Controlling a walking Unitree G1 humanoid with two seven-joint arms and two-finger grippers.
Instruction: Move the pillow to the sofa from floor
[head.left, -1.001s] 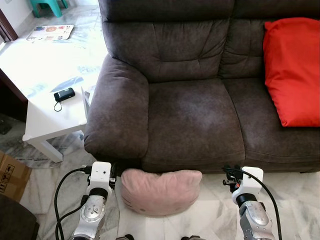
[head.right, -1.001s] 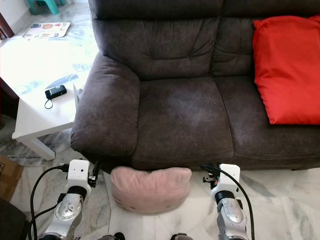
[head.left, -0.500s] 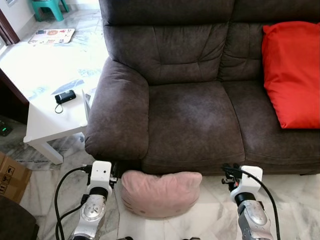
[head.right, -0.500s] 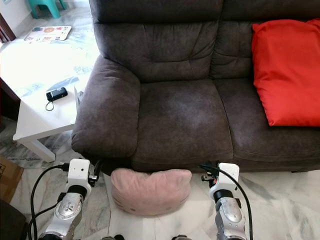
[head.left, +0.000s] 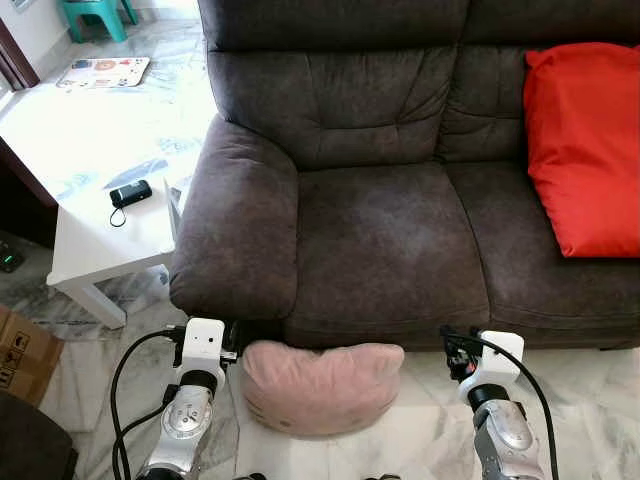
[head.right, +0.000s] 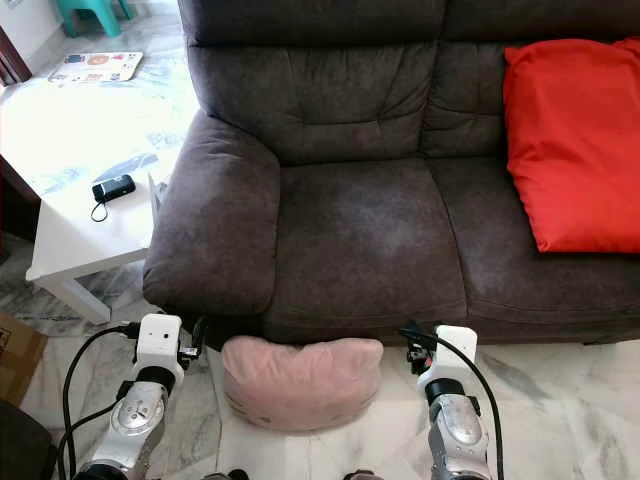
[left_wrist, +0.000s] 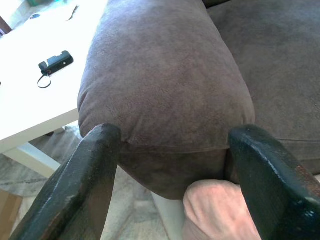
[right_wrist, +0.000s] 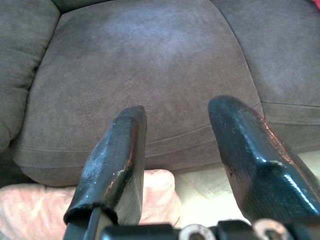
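Note:
A pink pillow (head.left: 322, 385) lies on the marble floor, pressed against the front of the dark brown sofa (head.left: 390, 240). My left gripper (head.left: 230, 343) hovers just left of the pillow, below the sofa's armrest (left_wrist: 165, 85). It is open, and the pillow's corner (left_wrist: 212, 207) shows beside one finger. My right gripper (head.left: 452, 350) hovers to the right of the pillow, in front of the seat cushion (right_wrist: 150, 70). It is open too, with the pillow's edge (right_wrist: 155, 192) showing under one finger. Neither gripper holds anything.
A red cushion (head.left: 585, 150) leans on the sofa's right seat. Left of the armrest stands a white side table (head.left: 95, 240) with a small black device (head.left: 130, 193) on it. A cardboard box (head.left: 20, 350) sits on the floor at the far left.
The camera has tilted slightly over the last second. Both arms stay at about the same spots beside the pillow, and the pillow has not moved.

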